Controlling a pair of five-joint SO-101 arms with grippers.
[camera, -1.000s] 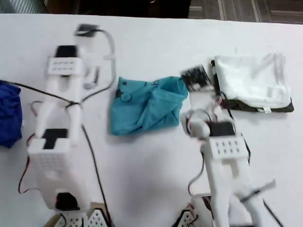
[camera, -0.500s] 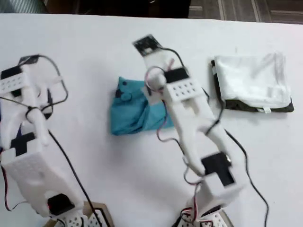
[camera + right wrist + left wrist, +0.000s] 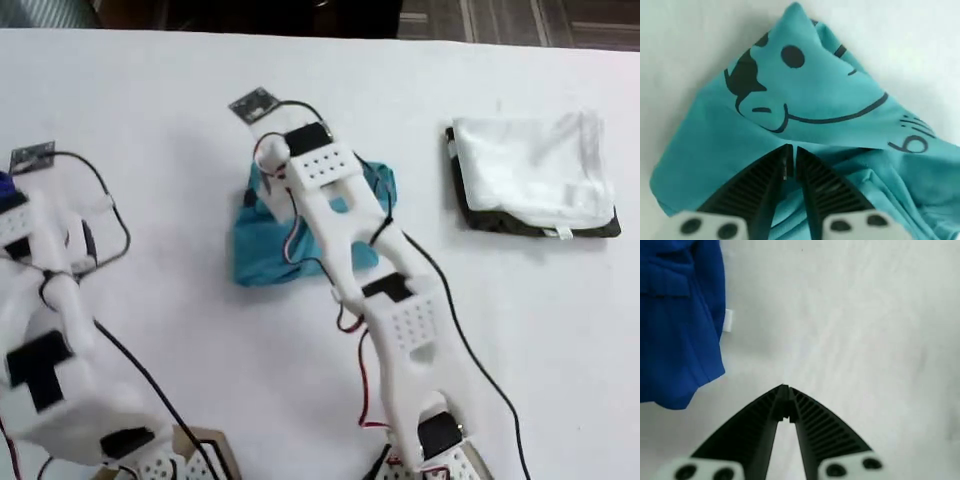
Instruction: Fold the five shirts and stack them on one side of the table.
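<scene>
Crumpled teal cotton shirt (image 3: 262, 250) mid-table on the white table (image 3: 450, 70), bunched, long axis running left-near to right-far. In the high view the right arm lies across it, covering its middle. Right wrist view shows a dark printed cartoon face (image 3: 765, 95) on the cloth; right gripper (image 3: 790, 162) fingers together, just over the fabric, no fold seen pinched. Left gripper (image 3: 785, 407) fingers together above bare table, beside a deep blue cloth shirt (image 3: 675, 325). Far right: folded white shirt (image 3: 530, 170) atop a folded black garment (image 3: 540, 228).
</scene>
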